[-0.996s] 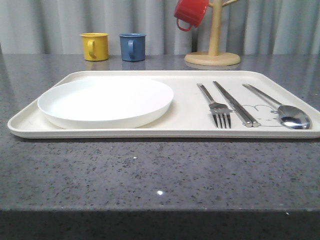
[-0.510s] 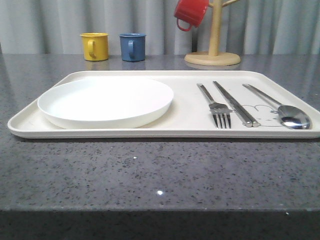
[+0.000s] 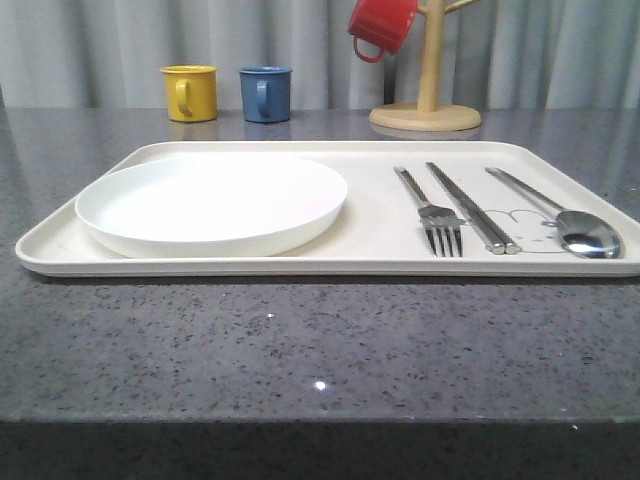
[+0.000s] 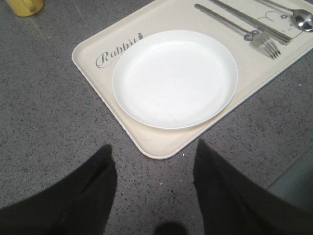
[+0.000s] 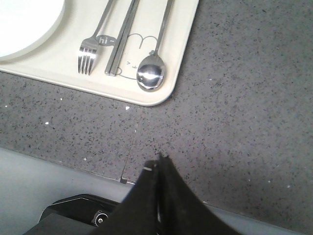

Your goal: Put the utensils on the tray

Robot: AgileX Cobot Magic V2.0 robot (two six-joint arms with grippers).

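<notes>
Jaws: our left gripper (image 4: 154, 188) gapes, right gripper (image 5: 159, 169) pinched together (both empty), each short of the tray (image 3: 380, 225); all 3 utensils' handles run away from us.

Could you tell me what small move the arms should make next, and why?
Probably none beyond holding clear: the plate, fork, chopsticks and spoon already lie on the tray, while the open left gripper and shut right gripper hang empty over the counter.
</notes>
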